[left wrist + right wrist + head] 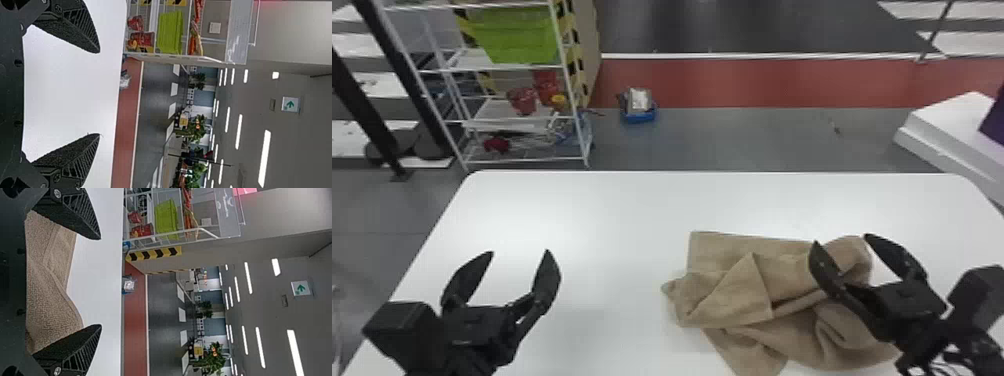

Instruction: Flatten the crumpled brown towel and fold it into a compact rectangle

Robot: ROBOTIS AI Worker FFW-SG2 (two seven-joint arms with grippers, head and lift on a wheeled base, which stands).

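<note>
The brown towel (732, 295) lies crumpled on the right half of the white table, with folds and a flap across its middle. Over its right part is my right gripper (839, 239), open, its fingers apart above the cloth. My left gripper (519, 252) stands open over bare tabletop, well to the left of the towel. In the left wrist view my left gripper (99, 93) has its fingers wide apart with white table behind. In the right wrist view the towel (51, 293) appears beyond and between the spread fingers of my right gripper (101, 282).
The white table (592, 210) has its far edge across the middle of the head view. Behind it at the left stands a wire shelf (512, 120) with a green bin (517, 35). A white box-like object (947, 130) is beyond the table's right corner.
</note>
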